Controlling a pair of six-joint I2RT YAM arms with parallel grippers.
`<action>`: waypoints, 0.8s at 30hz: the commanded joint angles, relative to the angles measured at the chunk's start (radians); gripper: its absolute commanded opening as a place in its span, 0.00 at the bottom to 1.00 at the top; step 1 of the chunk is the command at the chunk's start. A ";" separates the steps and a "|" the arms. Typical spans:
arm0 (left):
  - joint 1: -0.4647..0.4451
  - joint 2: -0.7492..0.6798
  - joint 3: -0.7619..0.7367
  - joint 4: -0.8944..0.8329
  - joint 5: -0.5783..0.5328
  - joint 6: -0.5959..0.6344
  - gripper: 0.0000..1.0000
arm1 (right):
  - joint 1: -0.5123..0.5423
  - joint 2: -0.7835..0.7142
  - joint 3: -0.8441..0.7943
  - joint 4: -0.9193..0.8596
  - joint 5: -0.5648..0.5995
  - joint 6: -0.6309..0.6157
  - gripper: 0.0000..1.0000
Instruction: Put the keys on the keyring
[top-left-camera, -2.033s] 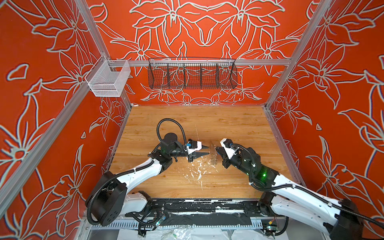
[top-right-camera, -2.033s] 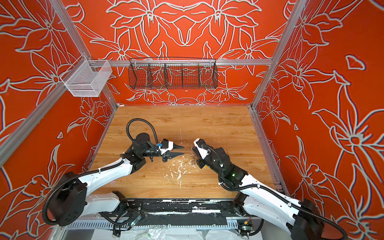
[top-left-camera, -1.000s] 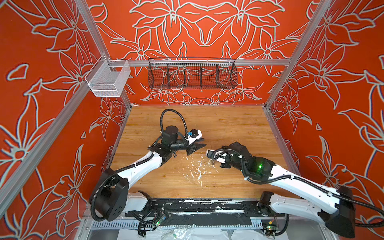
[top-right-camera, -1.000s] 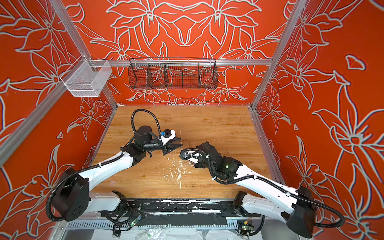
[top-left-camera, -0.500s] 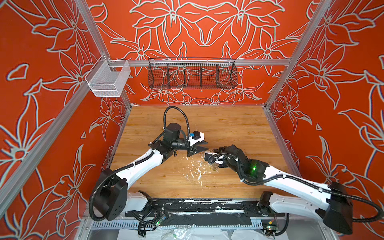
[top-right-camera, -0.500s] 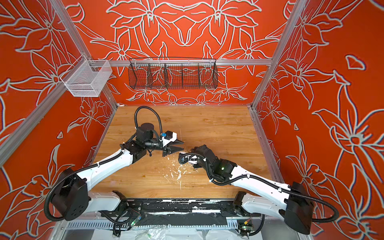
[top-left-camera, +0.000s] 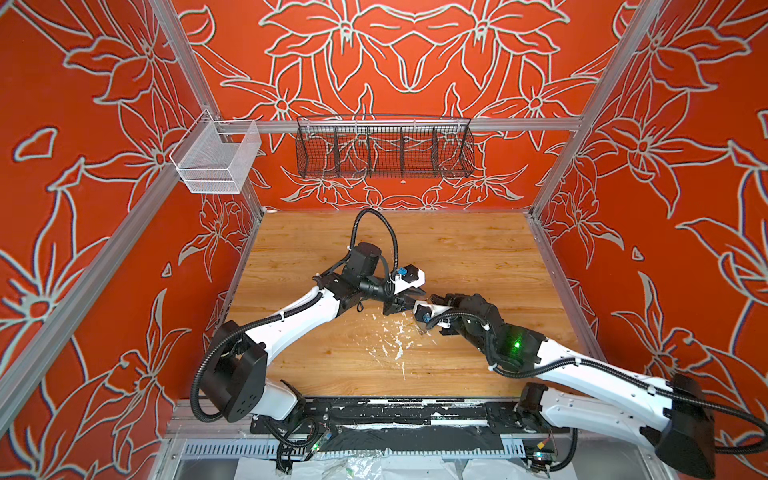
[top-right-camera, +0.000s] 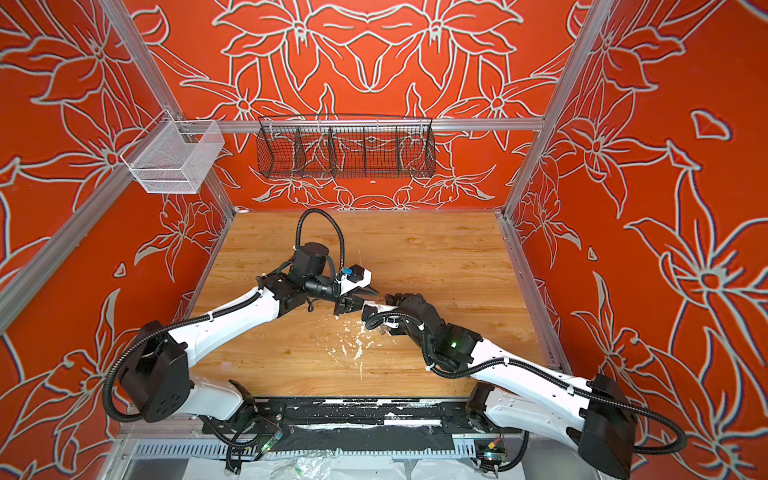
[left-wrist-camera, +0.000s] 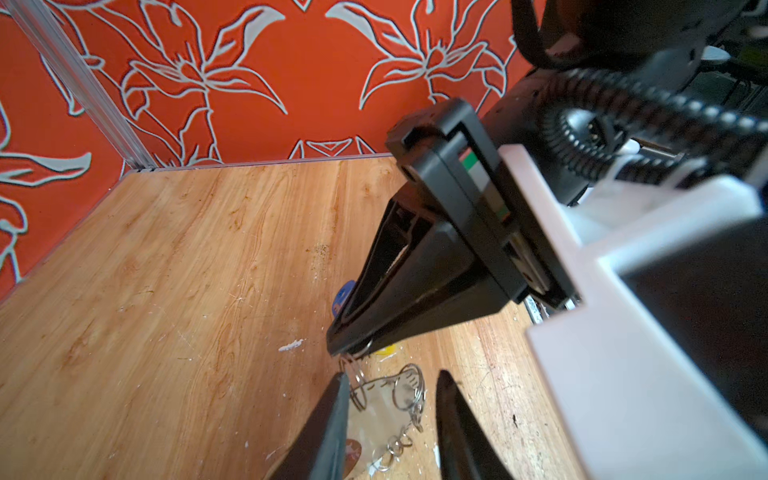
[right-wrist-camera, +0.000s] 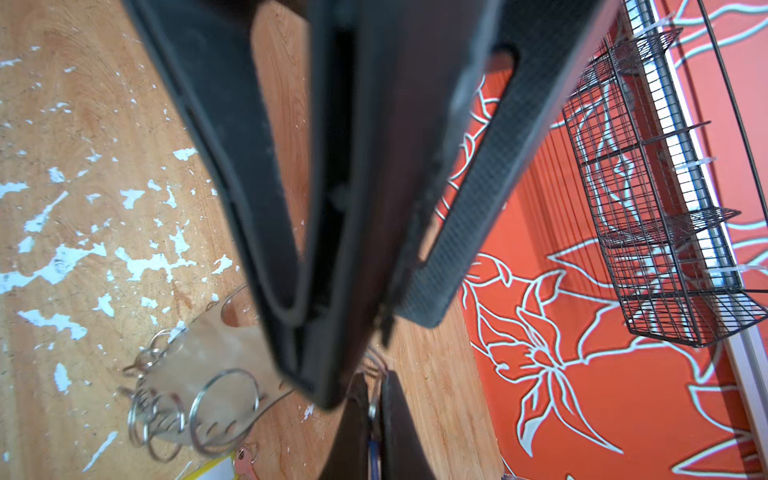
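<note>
Top view, wooden table (top-left-camera: 478, 257) as the clock face. Left gripper (top-left-camera: 409, 296) reaching in from 8 o'clock, right gripper (top-left-camera: 433, 298) from 4 o'clock, tips nearly meeting at the centre of the dial. Patch of white flecks (top-left-camera: 395, 345) toward 6 o'clock of the meeting point. Black wire basket (top-left-camera: 384, 147) on the back wall at 12 o'clock; white mesh basket (top-left-camera: 214, 160) on the side rail at about 10 o'clock.

Left gripper released: in the left wrist view, its two dark fingers (left-wrist-camera: 328, 424) well apart, straddling the edge of the keyring (left-wrist-camera: 376, 409). One fingertip just beside a wire loop of that edge; contact there not discernible.

Keyring flat on the table at the centre of the dial, beneath both tips; a translucent grey plate (right-wrist-camera: 208, 357) with small metal split rings (right-wrist-camera: 222, 411) along its rim.

Right gripper clenched, grasping the blue key (left-wrist-camera: 344, 297): blue tag showing behind the closed fingers in the left wrist view, a small metal loop pinched at the very tip, directly above the keyring's edge. Same loop and a sliver of blue visible between the closed fingers in the right wrist view.

Yellow key (right-wrist-camera: 244, 457) on the table just beside the keyring's rim, copper-coloured blade next to its yellow tag; link to any split ring not discernible.
</note>
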 joint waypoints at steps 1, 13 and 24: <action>-0.009 0.004 0.016 -0.028 0.006 0.030 0.38 | 0.009 -0.031 -0.009 0.054 0.031 0.022 0.00; -0.041 0.047 0.050 -0.003 -0.063 -0.029 0.38 | 0.009 -0.031 -0.013 0.064 0.003 0.037 0.00; -0.048 0.070 0.076 -0.002 -0.136 -0.075 0.26 | 0.009 -0.020 -0.010 0.062 -0.013 0.044 0.00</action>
